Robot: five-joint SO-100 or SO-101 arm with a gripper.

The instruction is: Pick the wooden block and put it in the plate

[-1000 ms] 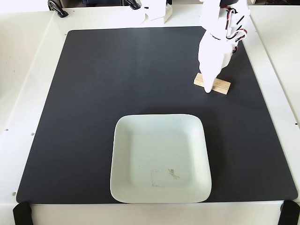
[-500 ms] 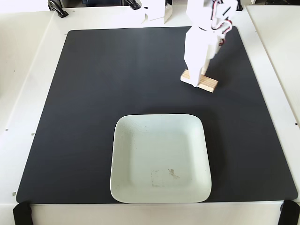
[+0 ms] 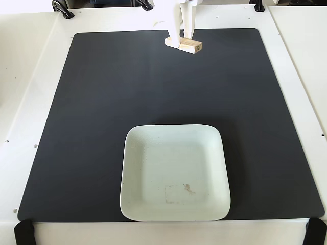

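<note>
claw (image 3: 184, 35): white, its two fingers pinching the wooden block | wooden block (image 3: 183, 44): small light-tan bar with lengthwise grain, directly under the claw on the black mat (image 3: 102, 117) | plate (image 3: 134, 168): pale white-green square, rounded corners, smudged base, well apart from the claw, toward the camera | tabletop (image 3: 30, 61): white

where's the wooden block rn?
Fixed view: wooden block at the mat's top edge, centre-right, between the gripper fingers, far above the plate.
</note>
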